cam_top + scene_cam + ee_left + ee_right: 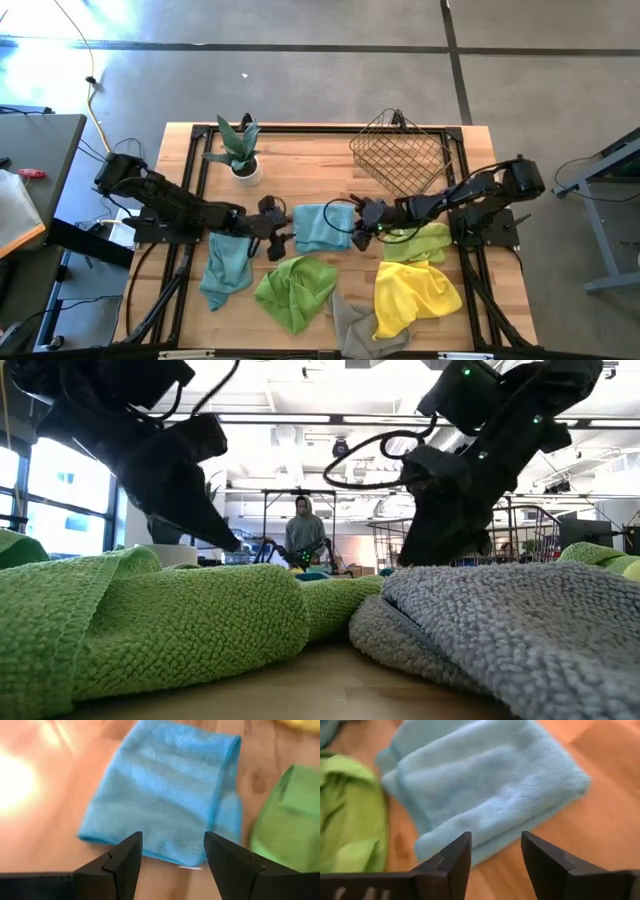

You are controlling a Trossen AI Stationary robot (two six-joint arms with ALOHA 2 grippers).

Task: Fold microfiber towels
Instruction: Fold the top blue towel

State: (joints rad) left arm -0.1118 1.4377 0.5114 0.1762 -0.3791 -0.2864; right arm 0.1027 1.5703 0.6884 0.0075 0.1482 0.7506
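My left gripper (172, 855) was open and held nothing, and so was my right gripper (495, 851). The folded blue towel (320, 226) lay on the table (300, 160) between them, just in front of both.

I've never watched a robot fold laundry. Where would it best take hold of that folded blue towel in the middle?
Probably at a corner of the folded blue towel, along the thin open edge rather than the rounded fold, coming down from above. It lies flat on the table, and both open hands, left and right, flank it.
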